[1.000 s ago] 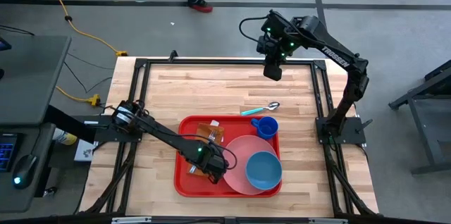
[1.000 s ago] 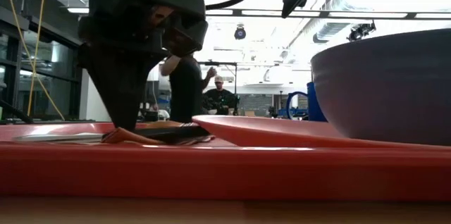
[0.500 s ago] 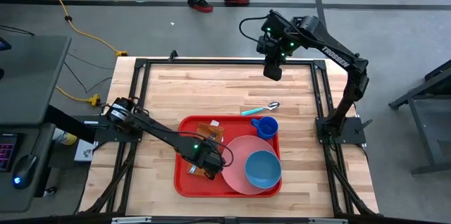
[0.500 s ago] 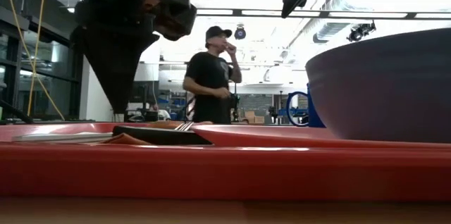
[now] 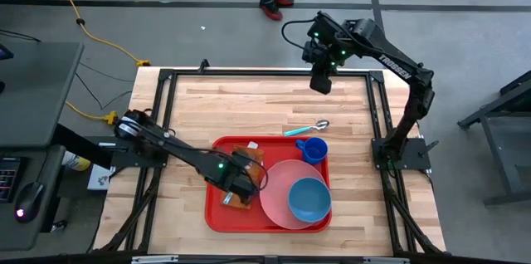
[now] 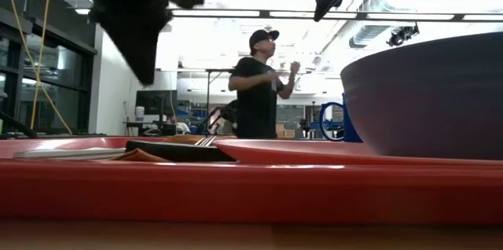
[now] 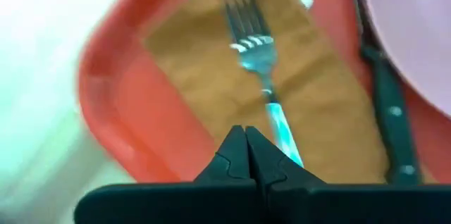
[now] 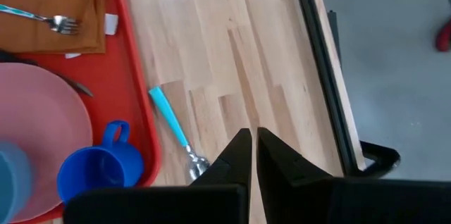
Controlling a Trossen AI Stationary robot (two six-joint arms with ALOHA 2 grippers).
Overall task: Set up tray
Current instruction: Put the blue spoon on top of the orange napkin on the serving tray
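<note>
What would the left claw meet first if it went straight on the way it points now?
Most likely the fork lying on the brown napkin in the red tray; the left claw, shut, points right along its handle. Height above it is unclear.

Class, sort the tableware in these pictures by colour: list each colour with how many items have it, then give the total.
Red: 1, the tray
Pink: 1, the plate
Blue: 2, the bowl and the mug
Brown: 1, the napkin
Turquoise-handled: 2, the fork and the spoon
Black-handled: 1, the knife
Total: 8
</note>
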